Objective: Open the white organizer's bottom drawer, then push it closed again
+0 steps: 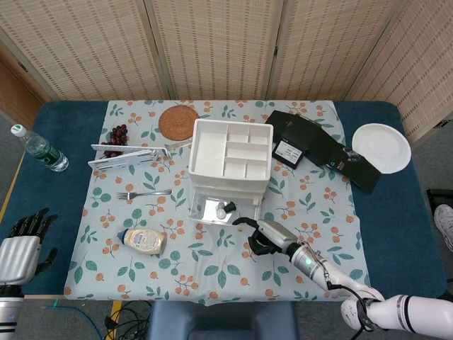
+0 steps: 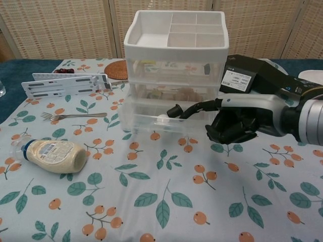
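The white organizer (image 1: 230, 149) (image 2: 174, 30) stands mid-table with an open divided tray on top. Its clear bottom drawer (image 1: 219, 210) (image 2: 151, 121) is pulled out toward me, and a small white item lies inside it. My right hand (image 1: 267, 236) (image 2: 234, 126) is just in front and to the right of the drawer. One long finger (image 2: 194, 108) hooks over the drawer's front edge while the others are curled in. My left hand (image 1: 20, 248) hangs off the table's near left corner, fingers apart, holding nothing.
A mayonnaise bottle (image 1: 144, 241) (image 2: 53, 155) lies front left, with a fork (image 1: 141, 193) behind it. A white flat rack (image 1: 127, 156), grapes (image 1: 117, 134) and a woven coaster (image 1: 178, 122) sit at the back left. A black box (image 1: 318, 149) and a white plate (image 1: 382, 147) are on the right.
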Tool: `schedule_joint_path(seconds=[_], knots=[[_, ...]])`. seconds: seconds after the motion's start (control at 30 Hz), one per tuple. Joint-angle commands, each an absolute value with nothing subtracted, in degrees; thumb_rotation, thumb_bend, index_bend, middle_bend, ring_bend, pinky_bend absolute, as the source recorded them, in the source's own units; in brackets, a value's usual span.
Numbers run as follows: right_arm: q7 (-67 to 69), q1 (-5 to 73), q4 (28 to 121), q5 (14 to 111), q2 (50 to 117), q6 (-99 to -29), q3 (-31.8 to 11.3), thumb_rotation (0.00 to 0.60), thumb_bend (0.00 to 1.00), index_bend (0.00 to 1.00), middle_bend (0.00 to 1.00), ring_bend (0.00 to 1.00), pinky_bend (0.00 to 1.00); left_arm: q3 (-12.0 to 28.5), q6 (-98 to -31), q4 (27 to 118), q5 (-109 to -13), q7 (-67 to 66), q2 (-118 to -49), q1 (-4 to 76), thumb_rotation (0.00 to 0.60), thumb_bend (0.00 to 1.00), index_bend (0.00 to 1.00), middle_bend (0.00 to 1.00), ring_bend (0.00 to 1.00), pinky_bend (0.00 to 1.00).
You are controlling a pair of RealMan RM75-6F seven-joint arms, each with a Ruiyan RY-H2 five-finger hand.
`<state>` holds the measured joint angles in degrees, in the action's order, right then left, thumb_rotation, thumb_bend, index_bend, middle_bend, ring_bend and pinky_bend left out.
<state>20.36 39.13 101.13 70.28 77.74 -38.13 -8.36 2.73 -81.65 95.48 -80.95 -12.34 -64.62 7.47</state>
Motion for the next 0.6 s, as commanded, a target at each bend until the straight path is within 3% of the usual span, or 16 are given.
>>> schedule_joint_path(seconds=[0.03,0.43,0.53,0.6], knots=[[20.34,38.88,101.80,71.03,77.44,-38.27,-7.71,0.600,0.74,0.18,0.91,1.00,1.00,2.67,-81.66,95.43,-81.00,-12.30,-64.60,7.43,0.600,0.34,0.17,0.11,0.13,0.14],[20.76,37.72,103.59,72.62,76.28,-39.91,-6.30,0.600,0.74,0.17,0.91,1.00,1.00,2.56,-81.78,95.35,-81.13,-11.95,-64.53,7.23,0.600,0.34,0.17,0.11,0.13,0.14],[21.25,37.27,103.86,73.30,76.07,-40.57,-6.01,0.600,0.69,0.06,0.90,1.00,1.00,2.56,-81.76,95.40,-81.17,-11.98,-64.53,7.25,0.600,0.34,0.17,0.11,0.13,0.14],[21.96,36.86,104.14,73.85,75.83,-41.10,-5.85,0.600,0.60,0.00,0.90,1.00,1.00,2.57,-81.79,95.43,-81.24,-12.02,-64.55,7.26,0.600,0.34,0.17,0.11,0.13,0.14]])
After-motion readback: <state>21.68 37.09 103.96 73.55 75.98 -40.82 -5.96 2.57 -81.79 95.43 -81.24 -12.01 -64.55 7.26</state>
